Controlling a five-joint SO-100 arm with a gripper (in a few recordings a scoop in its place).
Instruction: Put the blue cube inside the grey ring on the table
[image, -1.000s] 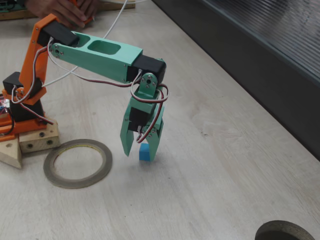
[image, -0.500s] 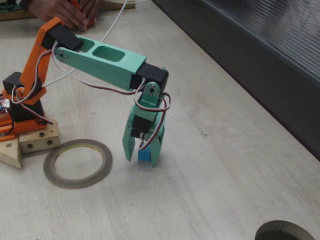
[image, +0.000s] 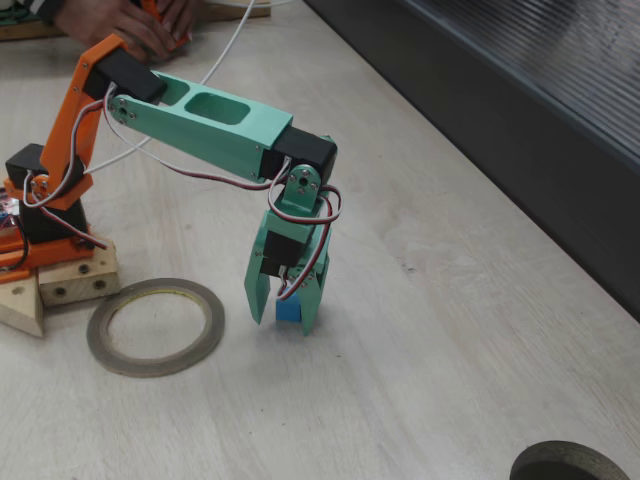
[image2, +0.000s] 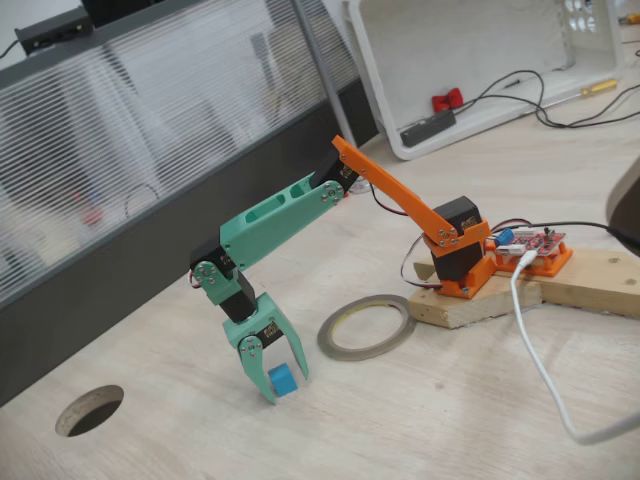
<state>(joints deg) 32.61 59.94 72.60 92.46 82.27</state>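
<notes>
Mint-green gripper (image: 287, 312): in a fixed view I point straight down at the pale wood-grain table (image: 450, 350), my jaws one on each side of the blue cube (image: 288, 311), part open.
Blue cube: it sits low between my fingertips, near the table top; whether it rests on the wood I cannot tell.
Grey ring (image: 155, 326): flat on the table at nine o'clock from the cube, well apart from it, its hole showing bare wood.
Wooden base blocks (image: 60, 285): at ten o'clock from the ring, just beside its rim, carrying my orange lower arm.
Round hole in the table: partly cut off by the frame at five o'clock from me.

Gripper (image2: 285, 383) in another fixed view: my jaws hang down in an open V, and the blue cube (image2: 281, 380) is between them at the tips.
Grey ring (image2: 366, 327): at two o'clock from the cube, apart from it.
Round hole (image2: 90, 410): in the table (image2: 420, 430) at nine o'clock from me.
</notes>
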